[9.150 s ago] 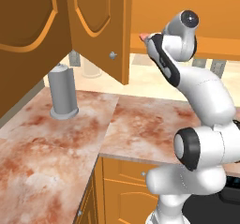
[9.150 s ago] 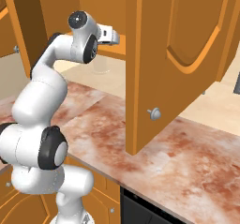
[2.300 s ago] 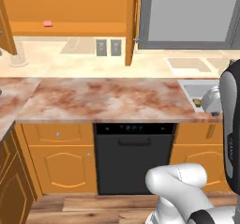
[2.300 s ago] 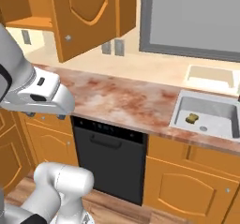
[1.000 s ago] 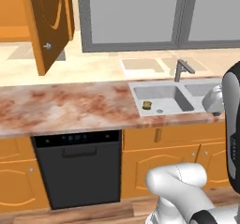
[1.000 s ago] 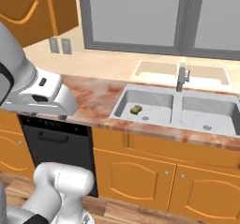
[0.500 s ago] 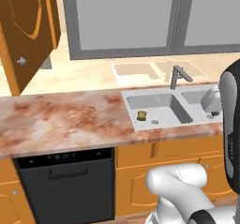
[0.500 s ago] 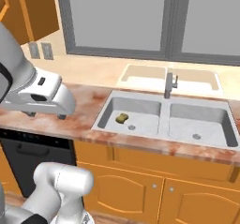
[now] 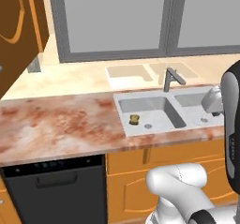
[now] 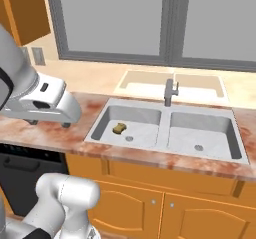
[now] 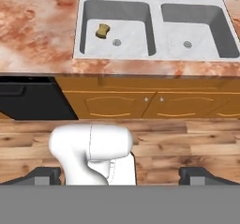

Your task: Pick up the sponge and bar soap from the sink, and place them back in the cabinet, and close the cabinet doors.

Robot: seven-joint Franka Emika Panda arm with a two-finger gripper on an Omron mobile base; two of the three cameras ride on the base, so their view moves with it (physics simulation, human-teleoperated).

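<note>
A: We're looking down along the pincer and its two dark fingertips stand far apart at the bottom of the hand view, jaws spread wide with nothing between them

B: Agreed, wide open and empty. Where's the sponge from there?

A: Well ahead of the pincer and off to the left of its line, lying flat on the floor of the left basin of the sink, just beside the round drain. Nowhere near the fingers

B: From the left base view the sponge sits toward the near left corner of that basin, with the drain just to its right

A: And the right base view has it in the left basin again, mustard against pale grey metal, not touching the basin walls as far as I can tell

B: The faucet stands behind the divider between the two basins, beyond the sponge as the pincer looks

A: The right basin has its own drain and I can make out no pink block in either basin

B: Between pincer and sink, what do you see?

A: The marbled reddish counter wraps the sink, orange cupboard fronts below it, a black dishwasher to the left, and wood floor nearest the pincer

B: And one cabinet door hangs open at the far left of the left base view, well away from the sink
</note>
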